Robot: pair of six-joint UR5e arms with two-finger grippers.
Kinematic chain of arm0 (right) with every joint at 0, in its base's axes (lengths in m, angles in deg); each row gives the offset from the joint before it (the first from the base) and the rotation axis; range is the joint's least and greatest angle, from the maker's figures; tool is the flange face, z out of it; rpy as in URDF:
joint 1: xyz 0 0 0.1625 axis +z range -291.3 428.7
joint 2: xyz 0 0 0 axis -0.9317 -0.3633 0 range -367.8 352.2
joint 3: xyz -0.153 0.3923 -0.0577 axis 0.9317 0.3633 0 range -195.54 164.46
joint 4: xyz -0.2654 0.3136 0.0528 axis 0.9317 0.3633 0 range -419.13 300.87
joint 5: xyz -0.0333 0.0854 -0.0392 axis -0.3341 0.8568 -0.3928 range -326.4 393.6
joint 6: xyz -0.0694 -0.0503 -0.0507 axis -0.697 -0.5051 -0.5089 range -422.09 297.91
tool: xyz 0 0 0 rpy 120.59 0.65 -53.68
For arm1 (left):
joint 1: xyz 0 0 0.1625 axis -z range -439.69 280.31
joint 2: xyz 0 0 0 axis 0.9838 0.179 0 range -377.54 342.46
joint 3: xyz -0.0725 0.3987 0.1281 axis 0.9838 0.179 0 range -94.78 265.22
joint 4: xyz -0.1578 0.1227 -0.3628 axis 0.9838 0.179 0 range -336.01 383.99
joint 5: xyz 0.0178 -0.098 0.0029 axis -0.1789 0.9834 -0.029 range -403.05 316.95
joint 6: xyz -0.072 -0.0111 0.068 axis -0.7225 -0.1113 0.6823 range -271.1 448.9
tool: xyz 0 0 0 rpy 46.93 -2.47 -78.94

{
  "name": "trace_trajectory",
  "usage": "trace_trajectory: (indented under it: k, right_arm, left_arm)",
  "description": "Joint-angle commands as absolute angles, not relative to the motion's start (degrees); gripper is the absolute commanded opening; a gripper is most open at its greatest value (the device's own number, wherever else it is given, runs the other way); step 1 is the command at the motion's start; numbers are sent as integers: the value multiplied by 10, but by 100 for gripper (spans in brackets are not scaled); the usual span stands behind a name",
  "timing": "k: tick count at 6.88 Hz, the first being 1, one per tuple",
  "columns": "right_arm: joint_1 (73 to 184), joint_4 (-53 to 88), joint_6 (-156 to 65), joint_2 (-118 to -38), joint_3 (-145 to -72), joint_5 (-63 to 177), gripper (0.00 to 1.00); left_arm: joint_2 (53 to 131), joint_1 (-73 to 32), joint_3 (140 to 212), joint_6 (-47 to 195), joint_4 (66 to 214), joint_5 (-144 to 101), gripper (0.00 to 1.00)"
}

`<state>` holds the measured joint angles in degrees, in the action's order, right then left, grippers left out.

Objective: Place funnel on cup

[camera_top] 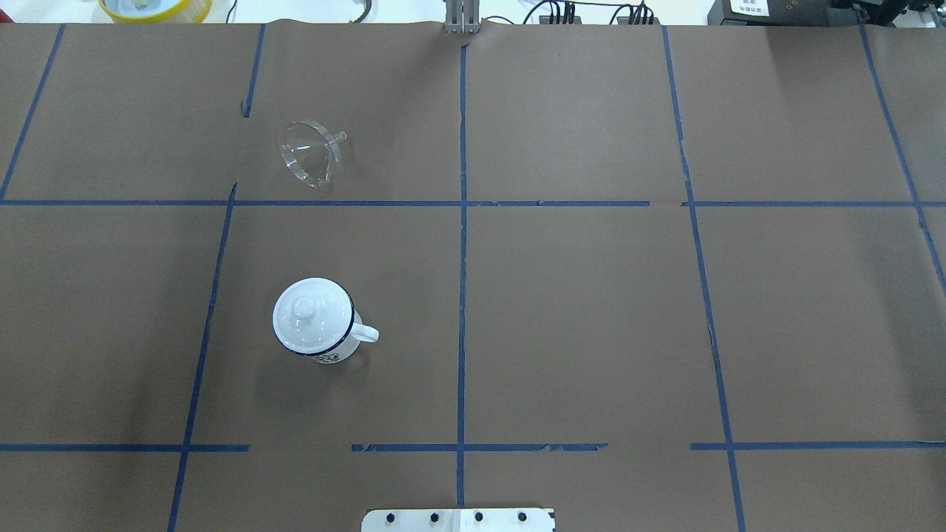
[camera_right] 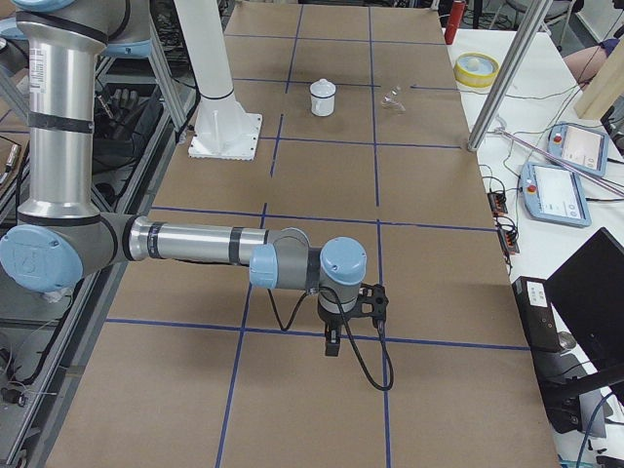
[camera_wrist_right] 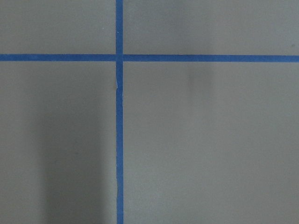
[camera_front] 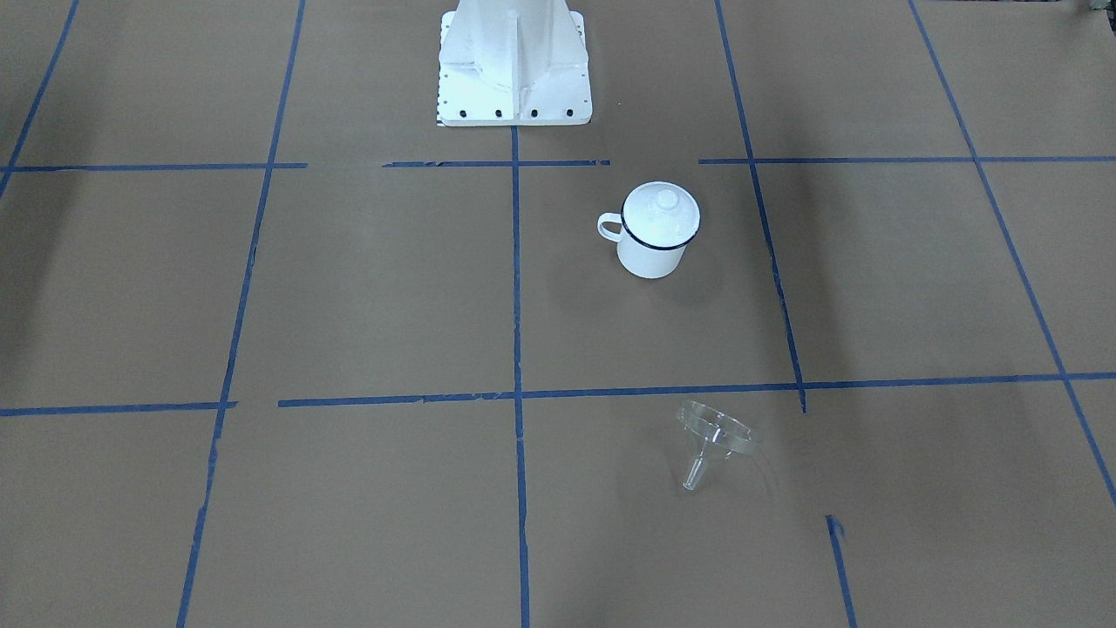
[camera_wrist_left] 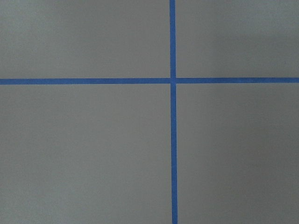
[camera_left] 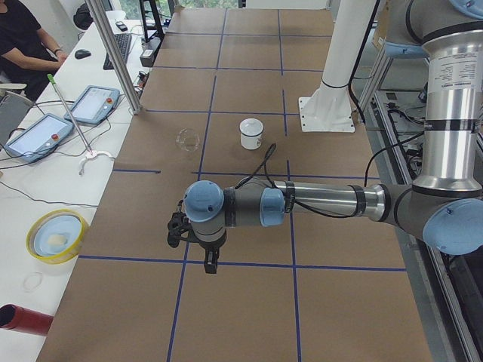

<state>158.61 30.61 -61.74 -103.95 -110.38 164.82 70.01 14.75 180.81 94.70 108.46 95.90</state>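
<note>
The clear funnel (camera_front: 715,436) lies on its side on the brown table, far from the robot's base; it also shows in the overhead view (camera_top: 310,154). The white enamel cup (camera_front: 649,257) with a dark blue rim stands upright nearer the base, also seen from overhead (camera_top: 330,357). A white domed lid (camera_top: 310,314) with a knob sits on its mouth. My left gripper (camera_left: 210,264) shows only in the left side view and my right gripper (camera_right: 331,346) only in the right side view. Both hang above bare table far from the cup and funnel. I cannot tell whether they are open or shut.
Blue tape lines divide the table into squares. The robot's white base plate (camera_front: 514,78) stands at the table's near edge. A side table past the far edge holds a yellow bowl (camera_left: 54,235), tablets (camera_left: 94,104) and a metal post (camera_left: 113,53). A seated person (camera_left: 23,38) is there.
</note>
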Motion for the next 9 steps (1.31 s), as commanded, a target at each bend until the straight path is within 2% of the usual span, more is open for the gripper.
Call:
trace_trajectory:
  k: [1, 7, 8, 9]
  right_arm:
    - [1586, 306, -617, -1040, -1104, 1648, 100]
    - [1586, 306, -617, -1040, -1104, 1648, 100]
    - [1586, 306, -617, -1040, -1104, 1648, 100]
    - [1586, 306, -617, -1040, -1104, 1648, 100]
  left_arm:
    - [701, 147, 1808, 947, 1084, 959, 100]
    - [688, 138, 1817, 934, 1102, 1006, 100]
    - [699, 113, 1820, 846, 1146, 1014, 100]
    - [720, 40, 1832, 668, 1207, 1002, 100]
